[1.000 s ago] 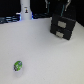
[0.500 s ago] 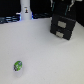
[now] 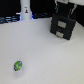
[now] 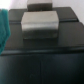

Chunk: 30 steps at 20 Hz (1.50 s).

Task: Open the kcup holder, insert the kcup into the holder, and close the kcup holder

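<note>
Fingers (image 3: 63, 12): we find them directly above the kcup holder (image 3: 62, 26), spread or pressed together we cannot tell | kcup holder: both drawers look closed, far side of table (image 3: 47, 57) | kcup (image 3: 18, 65): on table, well apart from holder.

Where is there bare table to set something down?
The wide white table between the small green pod and the black two-drawer box is bare. The far edge is crowded: box, gripper and white bottle.

The gripper (image 3: 64, 6) is boxy — white body with dark grey parts — and blurred.
</note>
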Available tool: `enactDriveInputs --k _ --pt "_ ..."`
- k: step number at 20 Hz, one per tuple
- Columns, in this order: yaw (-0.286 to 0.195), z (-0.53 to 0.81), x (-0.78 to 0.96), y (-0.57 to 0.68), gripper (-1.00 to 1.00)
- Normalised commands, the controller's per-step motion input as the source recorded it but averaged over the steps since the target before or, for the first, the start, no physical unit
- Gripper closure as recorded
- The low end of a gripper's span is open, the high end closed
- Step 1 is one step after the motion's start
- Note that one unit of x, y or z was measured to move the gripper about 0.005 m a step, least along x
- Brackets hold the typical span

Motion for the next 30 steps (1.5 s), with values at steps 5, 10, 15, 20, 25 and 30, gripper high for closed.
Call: enactDriveInputs --k 5,10,15,20,25,30 --pt "-0.050 -0.39 -0.10 0.34 -1.00" --pt "-0.038 -0.44 -0.20 0.21 -1.00" --pt "-0.023 -0.42 -0.32 0.07 -1.00" --pt "-0.033 -0.27 -0.31 0.02 1.00" --pt "-0.025 -0.02 -0.04 -0.01 1.00" --pt "-0.016 0.00 0.09 -0.03 1.00"
